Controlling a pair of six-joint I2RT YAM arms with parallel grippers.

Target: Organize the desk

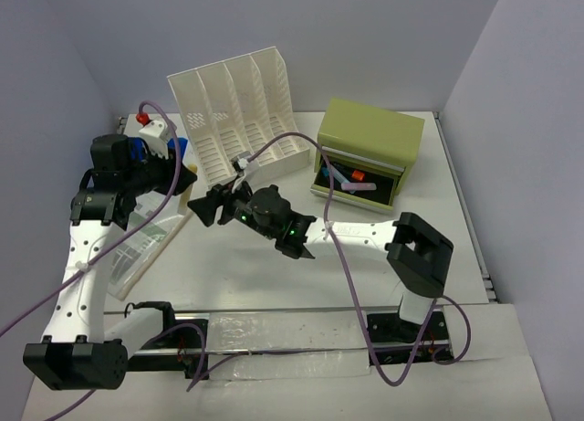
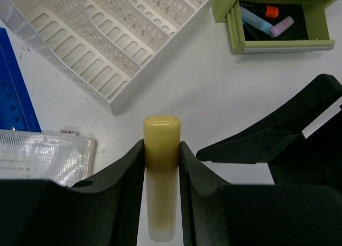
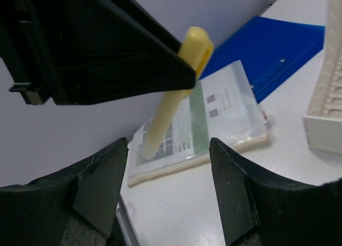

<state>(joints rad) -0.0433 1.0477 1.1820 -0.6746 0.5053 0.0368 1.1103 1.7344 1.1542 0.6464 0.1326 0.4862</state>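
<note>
Pinching a pale yellow marker between its black fingers, the left gripper hangs above the desk at centre-left of the top view; the marker's rounded cap pokes out past the fingertips, and its paler barrel runs back between the jaws. Facing it, the right gripper has its jaws spread wide with nothing between the pads. In its own wrist view the marker shows beyond the gap, slanting down from the left gripper's finger, not touched. The two grippers sit close, tip toward tip, just below the white slotted file rack, which stands upright at upper centre of the top view. The desk itself fills most of that view — a broad white surface under everything. At upper right stands an olive-green drawer box with its drawer pulled out; inside lie a light blue pen, an orange-capped marker and a pink piece. At the left edge a blue folder lies flat, and a clear-wrapped packet with green print rests partly on top of it.
</note>
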